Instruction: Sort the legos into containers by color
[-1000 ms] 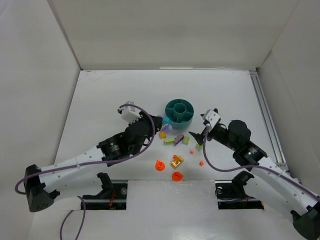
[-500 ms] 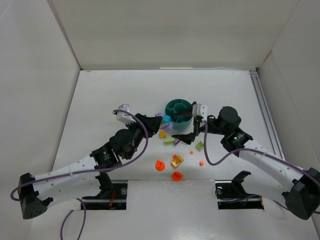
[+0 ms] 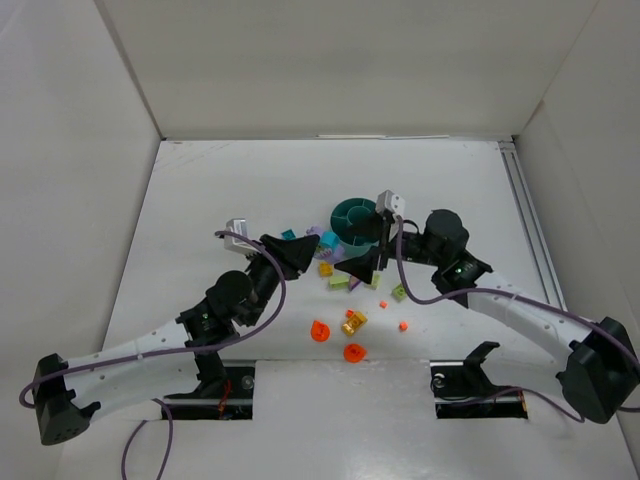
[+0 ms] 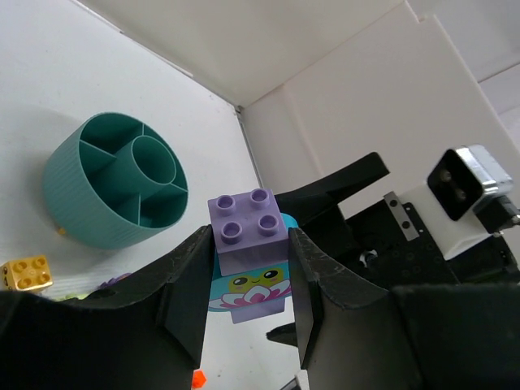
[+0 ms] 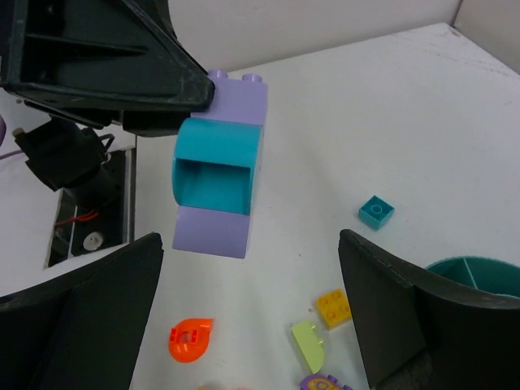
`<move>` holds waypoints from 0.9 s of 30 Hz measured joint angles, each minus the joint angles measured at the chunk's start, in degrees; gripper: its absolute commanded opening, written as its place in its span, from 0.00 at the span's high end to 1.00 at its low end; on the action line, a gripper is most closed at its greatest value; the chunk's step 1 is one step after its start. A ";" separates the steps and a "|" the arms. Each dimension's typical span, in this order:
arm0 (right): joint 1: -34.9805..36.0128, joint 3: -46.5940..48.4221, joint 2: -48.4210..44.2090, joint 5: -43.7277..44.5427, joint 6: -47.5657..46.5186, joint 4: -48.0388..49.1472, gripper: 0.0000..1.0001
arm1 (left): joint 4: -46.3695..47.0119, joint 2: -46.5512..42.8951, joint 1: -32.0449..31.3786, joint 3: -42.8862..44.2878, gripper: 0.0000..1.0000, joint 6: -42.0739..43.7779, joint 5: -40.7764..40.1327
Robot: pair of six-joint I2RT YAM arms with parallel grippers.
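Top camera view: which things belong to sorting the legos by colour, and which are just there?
Job: round teal divided plastic dish; gripped purple-and-turquoise plastic block; loose orange round pieces, gold brick, yellow brick, lime green piece.
Just there: white enclosure walls; metal rail on the right.

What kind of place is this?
Probably a robot test bench in a lab: a white table boxed in by plain white panels, a left arm and right arm bolted at its near edge, toy bricks scattered by a teal sorting dish.
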 measured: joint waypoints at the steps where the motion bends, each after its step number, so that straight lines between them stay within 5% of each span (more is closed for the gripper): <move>1: 0.02 0.02 0.37 0.20 0.63 0.00 0.08 | 0.37 0.00 0.00 -0.02 0.94 0.00 -0.09; 13: 1.01 1.27 5.33 1.16 4.66 3.91 0.13 | 2.84 -0.04 0.00 -1.29 0.94 -0.31 -1.05; 17: 1.40 1.75 6.23 0.87 5.40 5.57 0.30 | 3.17 -0.04 0.00 -1.49 0.95 -0.44 -1.44; 24: 1.46 1.97 7.76 -0.44 6.56 7.17 0.35 | 4.00 -0.28 0.00 -2.45 0.96 -0.90 -2.47; 27: 1.53 2.51 8.68 -1.25 6.80 7.34 0.49 | 4.04 -1.09 0.00 -3.13 0.96 -1.03 -3.21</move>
